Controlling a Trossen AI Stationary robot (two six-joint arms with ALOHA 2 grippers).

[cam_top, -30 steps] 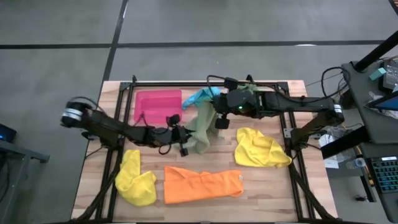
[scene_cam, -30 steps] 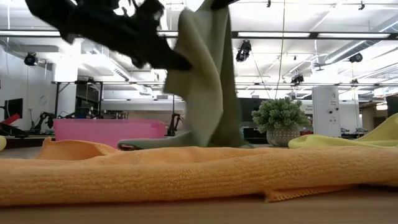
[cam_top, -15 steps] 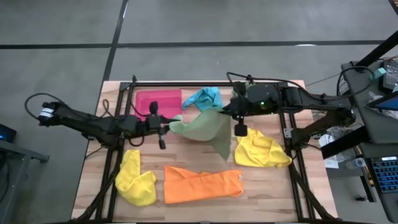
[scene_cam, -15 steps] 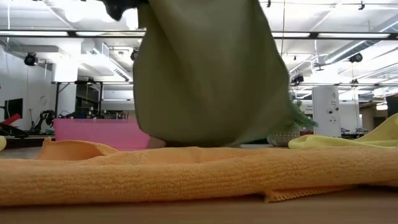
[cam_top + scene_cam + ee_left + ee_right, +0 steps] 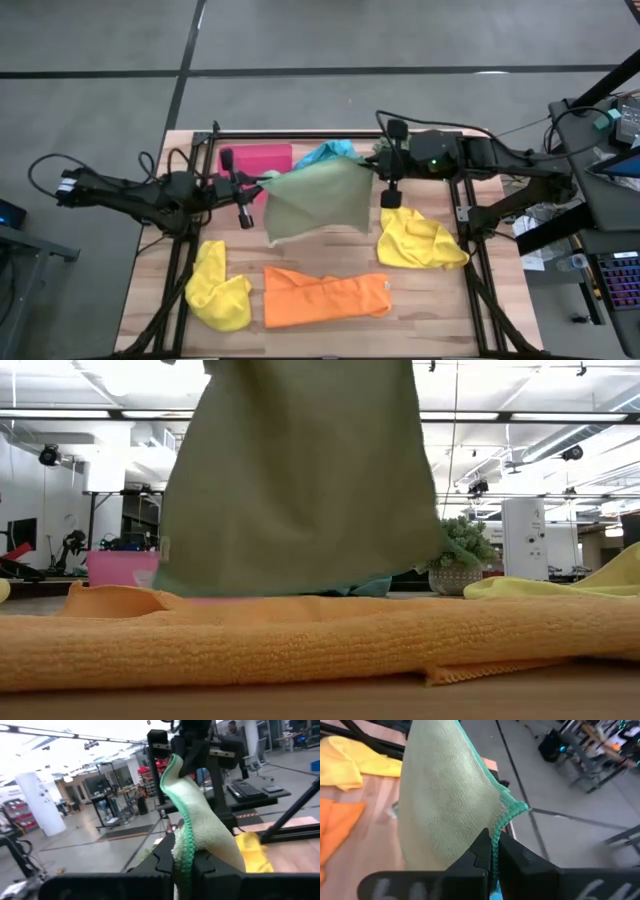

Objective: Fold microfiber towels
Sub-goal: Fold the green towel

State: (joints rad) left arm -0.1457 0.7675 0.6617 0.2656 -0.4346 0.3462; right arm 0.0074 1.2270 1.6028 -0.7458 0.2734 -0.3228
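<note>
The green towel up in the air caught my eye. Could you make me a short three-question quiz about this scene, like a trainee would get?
1. True or false: the light green towel is pinched by both the left gripper and the right gripper.
2. Which lies nearest the table's front edge? A) the orange towel B) the turquoise towel C) the pink tray
3. How many yellow towels lie on the table?

Key:
1. True; each gripper is shut on an upper corner, and the towel hangs spread between them.
2. A.
3. Two: one front left, one on the right.
</note>
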